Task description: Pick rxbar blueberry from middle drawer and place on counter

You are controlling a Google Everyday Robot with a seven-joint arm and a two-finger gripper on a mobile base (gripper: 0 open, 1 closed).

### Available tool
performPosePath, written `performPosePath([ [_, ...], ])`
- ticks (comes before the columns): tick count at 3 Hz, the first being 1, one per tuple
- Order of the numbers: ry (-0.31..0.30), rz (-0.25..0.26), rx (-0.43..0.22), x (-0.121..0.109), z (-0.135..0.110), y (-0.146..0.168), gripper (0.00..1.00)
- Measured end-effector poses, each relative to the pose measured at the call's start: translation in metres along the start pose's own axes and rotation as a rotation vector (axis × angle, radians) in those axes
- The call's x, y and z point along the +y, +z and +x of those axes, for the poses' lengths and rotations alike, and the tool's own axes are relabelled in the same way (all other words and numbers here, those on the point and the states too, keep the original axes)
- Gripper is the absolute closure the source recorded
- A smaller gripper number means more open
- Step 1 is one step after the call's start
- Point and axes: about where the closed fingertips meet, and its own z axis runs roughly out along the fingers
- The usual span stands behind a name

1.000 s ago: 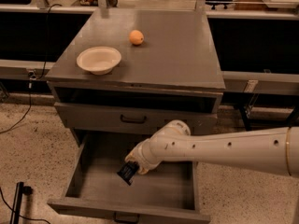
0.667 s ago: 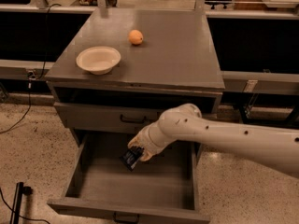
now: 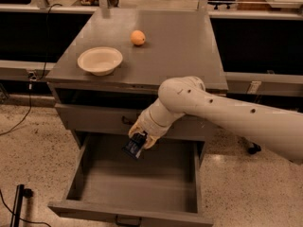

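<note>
White hand [image 3: 140, 140] with rxbar [image 3: 134, 147] above drawer [image 3: 142, 186]

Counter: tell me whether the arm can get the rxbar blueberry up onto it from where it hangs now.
Probably yes. The end effector holds the rxbar blueberry above the open middle drawer, seemingly forward of the counter edge. The counter near the arm is bare; bowl and orange sit farther off.

counter [image 3: 180, 56] | cream bowl [image 3: 100, 60] front-left | orange [image 3: 138, 37] rear-centre | gripper [image 3: 138, 140] below front edge
</note>
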Motion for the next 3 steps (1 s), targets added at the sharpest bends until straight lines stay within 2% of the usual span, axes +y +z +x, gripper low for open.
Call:
performPosePath([
  [1, 0.001, -0.001, -0.001, 0.0, 0.0, 0.0, 1.0],
  [2, -0.014, 0.052, -0.035, -0.007, -0.004, -0.021, 1.0],
  [3, -0.057, 0.17, -0.078, -0.022, -0.016, -0.081, 1.0],
])
